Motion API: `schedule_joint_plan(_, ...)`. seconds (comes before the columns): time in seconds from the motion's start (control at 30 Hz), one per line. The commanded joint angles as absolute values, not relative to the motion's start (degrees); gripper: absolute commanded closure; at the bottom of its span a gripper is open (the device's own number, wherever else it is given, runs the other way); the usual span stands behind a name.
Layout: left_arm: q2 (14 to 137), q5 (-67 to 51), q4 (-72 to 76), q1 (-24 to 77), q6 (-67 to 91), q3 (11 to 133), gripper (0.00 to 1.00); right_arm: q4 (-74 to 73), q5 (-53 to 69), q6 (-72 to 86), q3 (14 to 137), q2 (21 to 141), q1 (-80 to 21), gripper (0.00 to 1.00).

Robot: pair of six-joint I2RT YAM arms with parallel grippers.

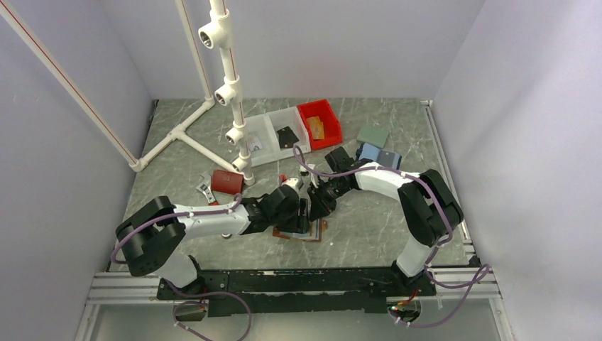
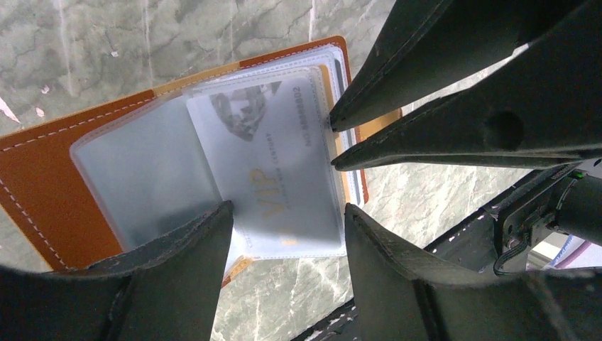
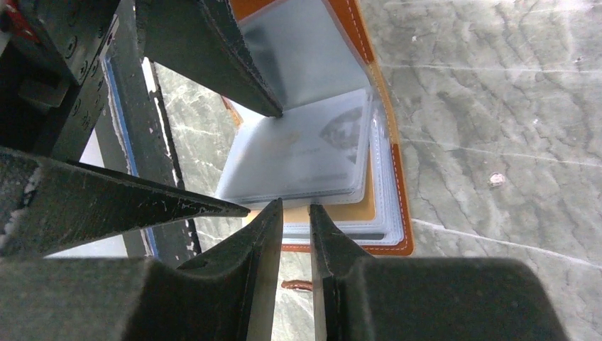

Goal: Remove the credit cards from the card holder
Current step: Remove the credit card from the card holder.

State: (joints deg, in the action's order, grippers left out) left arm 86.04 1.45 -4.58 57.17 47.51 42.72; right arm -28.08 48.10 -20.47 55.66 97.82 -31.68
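Observation:
The card holder (image 1: pixel 316 233) lies open on the table between both arms, brown leather (image 2: pixel 42 177) outside and clear plastic sleeves inside. A pale credit card (image 2: pixel 277 163) printed "VIP" sits in the top sleeve, and it also shows in the right wrist view (image 3: pixel 305 153). My left gripper (image 2: pixel 284 213) is open and its fingers bracket that sleeve, one at the fold and one at the outer edge. My right gripper (image 3: pixel 294 206) is open by a narrow gap with nothing in it. Its tips meet the sleeve's open edge (image 2: pixel 334 144). I see a black, card-like piece in the clear bins at the back.
At the back stand a red bin (image 1: pixel 319 122) and clear bins (image 1: pixel 273 135). A blue case (image 1: pixel 376 155) and a grey-green pad (image 1: pixel 373 135) lie back right. A dark red box (image 1: pixel 227 181), a wrench (image 1: pixel 204 190) and a white pipe frame (image 1: pixel 227 78) are to the left.

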Motion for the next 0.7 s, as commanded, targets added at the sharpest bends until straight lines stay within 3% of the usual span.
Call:
schedule_joint_plan(0.0, 86.59, 3.52, -6.12, 56.96, 47.55, 44.52, 0.38, -28.89, 50.40, -21.75, 57.83, 98.31, -32.33, 0.77)
schedule_joint_plan(0.2, 86.32, 3.95, -5.95, 56.95, 47.77, 43.93, 0.52, -28.84, 49.84, -21.81, 57.92, 98.34, -32.42, 0.77)
schedule_joint_plan(0.67, 82.80, 2.35, -3.70, 56.05, 48.61, 41.22, 0.55, -28.22, 45.71, -21.11, 57.88, 98.56, -32.43, 0.75)
